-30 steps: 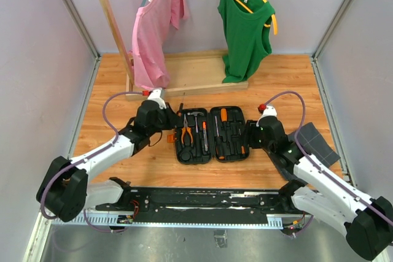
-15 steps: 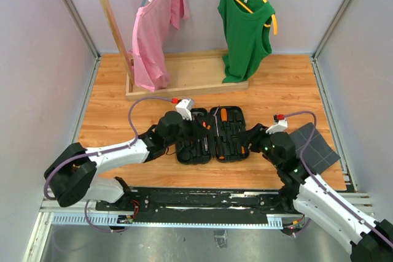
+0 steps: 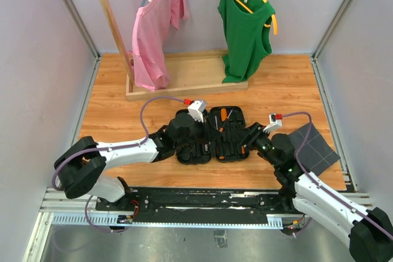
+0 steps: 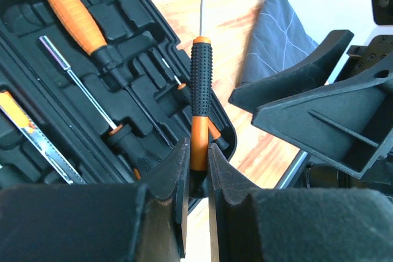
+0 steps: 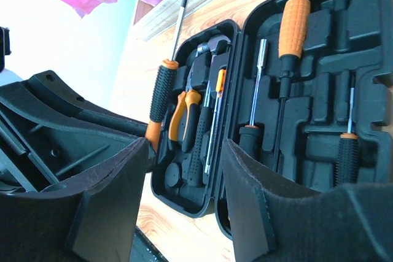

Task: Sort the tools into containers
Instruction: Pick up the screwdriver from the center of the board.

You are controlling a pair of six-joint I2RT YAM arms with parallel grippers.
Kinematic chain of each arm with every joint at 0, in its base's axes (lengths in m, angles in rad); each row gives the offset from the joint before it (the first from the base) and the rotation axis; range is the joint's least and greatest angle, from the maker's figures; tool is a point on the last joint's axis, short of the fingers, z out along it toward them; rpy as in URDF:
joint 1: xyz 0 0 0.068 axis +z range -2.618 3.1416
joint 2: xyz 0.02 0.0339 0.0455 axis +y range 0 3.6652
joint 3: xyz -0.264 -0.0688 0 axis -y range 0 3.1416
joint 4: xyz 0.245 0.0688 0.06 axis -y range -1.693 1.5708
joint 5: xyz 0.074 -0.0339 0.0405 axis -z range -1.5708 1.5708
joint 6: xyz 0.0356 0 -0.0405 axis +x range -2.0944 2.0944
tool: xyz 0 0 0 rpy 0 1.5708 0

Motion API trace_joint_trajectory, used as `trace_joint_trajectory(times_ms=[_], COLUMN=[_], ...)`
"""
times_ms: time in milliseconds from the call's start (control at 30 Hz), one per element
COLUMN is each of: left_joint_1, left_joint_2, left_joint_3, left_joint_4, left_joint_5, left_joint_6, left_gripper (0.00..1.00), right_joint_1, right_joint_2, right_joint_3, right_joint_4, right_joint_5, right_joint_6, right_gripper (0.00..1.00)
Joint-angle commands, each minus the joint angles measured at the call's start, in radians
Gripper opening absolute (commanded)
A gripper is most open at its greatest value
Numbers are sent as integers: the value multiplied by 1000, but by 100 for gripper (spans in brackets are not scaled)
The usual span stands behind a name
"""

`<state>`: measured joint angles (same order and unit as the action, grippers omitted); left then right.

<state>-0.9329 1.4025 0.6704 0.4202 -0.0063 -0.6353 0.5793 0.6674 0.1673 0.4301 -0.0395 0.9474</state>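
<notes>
The black tool case (image 3: 228, 151) lies open on the wooden table, both halves up. My left gripper (image 3: 206, 131) hangs over its middle, shut on a black-and-orange screwdriver (image 4: 199, 87) whose shaft points away, held above the right half (image 4: 92, 4). That half holds an orange-handled screwdriver (image 4: 77, 19) and other drivers. My right gripper (image 5: 184, 207) is open and empty at the case's right edge (image 3: 249, 139). In the right wrist view the left half holds orange-handled pliers (image 5: 184, 115) and a hammer (image 5: 210, 46); the held screwdriver (image 5: 161, 93) shows beside them.
A dark grey folded cloth (image 3: 314, 145) lies right of the case, also in the left wrist view (image 4: 270, 35). A wooden rack base (image 3: 184, 78) with a pink shirt (image 3: 153, 29) and a green top (image 3: 245, 29) stands behind. Side walls close in.
My left gripper has moved right, from the case's left edge to over its middle. My right gripper has risen a little and moved nearer the case's right edge.
</notes>
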Motion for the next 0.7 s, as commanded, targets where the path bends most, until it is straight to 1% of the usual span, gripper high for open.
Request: trace_joint_trajectory(times_ms=[0, 167, 300, 667], left_joint_1=[-28, -41, -61, -102], left_joint_2=[17, 27, 29, 39], left_joint_3=[30, 32, 25, 23], left_joint_4=[55, 69, 88, 111], left_joint_5=[2, 7, 7, 7], left_joint_6=[12, 10, 16, 22], left_gripper=[0, 1, 1, 0], right_joint_1=[-15, -15, -16, -23], right_joint_2=[44, 67, 77, 84], right_joint_3=[20, 31, 49, 51], right_joint_4=[132, 135, 86, 92], right_joint_5=[-62, -58, -47, -57], right_joint_6=[27, 33, 45, 51], right_gripper=[52, 52, 50, 38])
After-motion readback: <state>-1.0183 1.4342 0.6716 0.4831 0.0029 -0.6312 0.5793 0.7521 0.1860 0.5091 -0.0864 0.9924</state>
